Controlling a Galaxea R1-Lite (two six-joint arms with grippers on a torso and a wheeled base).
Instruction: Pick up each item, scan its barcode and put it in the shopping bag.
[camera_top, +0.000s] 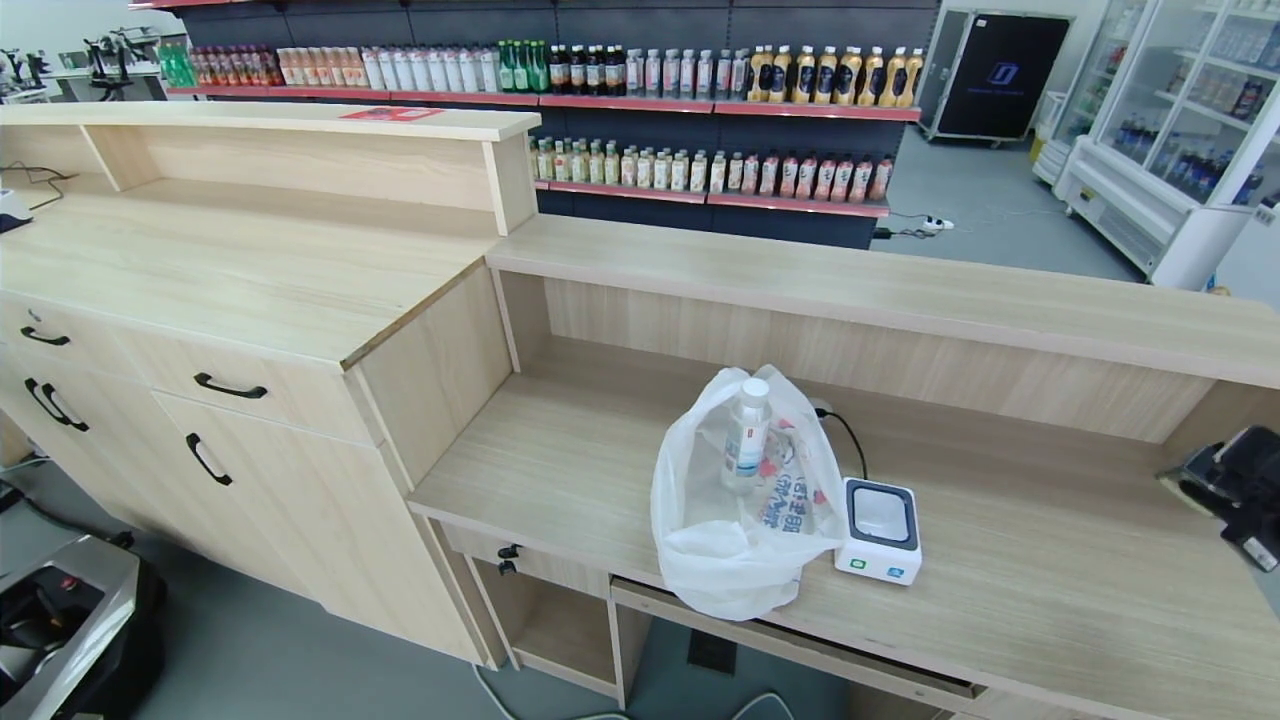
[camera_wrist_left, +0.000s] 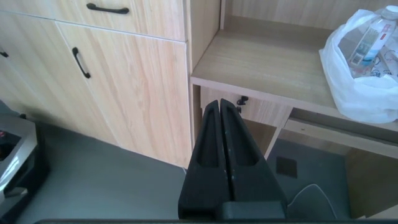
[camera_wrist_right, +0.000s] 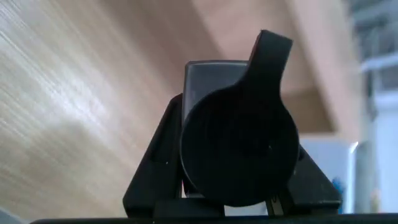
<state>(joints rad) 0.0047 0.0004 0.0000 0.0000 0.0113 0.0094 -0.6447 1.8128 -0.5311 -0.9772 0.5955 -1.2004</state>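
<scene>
A white plastic shopping bag (camera_top: 735, 530) stands open on the lower counter with a clear bottle (camera_top: 747, 432) upright inside it. Beside the bag sits a small white scanner box (camera_top: 880, 530) with a cable running to the back. My right gripper (camera_top: 1222, 488) hovers over the counter's right end, shut on a dark round item (camera_wrist_right: 239, 146) with a grey part behind it. My left gripper (camera_wrist_left: 221, 107) hangs low in front of the cabinet, left of the counter, shut with nothing in it. The bag (camera_wrist_left: 364, 68) also appears in the left wrist view.
A taller wooden cabinet (camera_top: 230, 270) with drawers and black handles stands left of the counter. A raised ledge (camera_top: 880, 290) runs along the counter's back. Shelves of bottled drinks (camera_top: 700, 110) and glass fridges (camera_top: 1170, 130) stand behind.
</scene>
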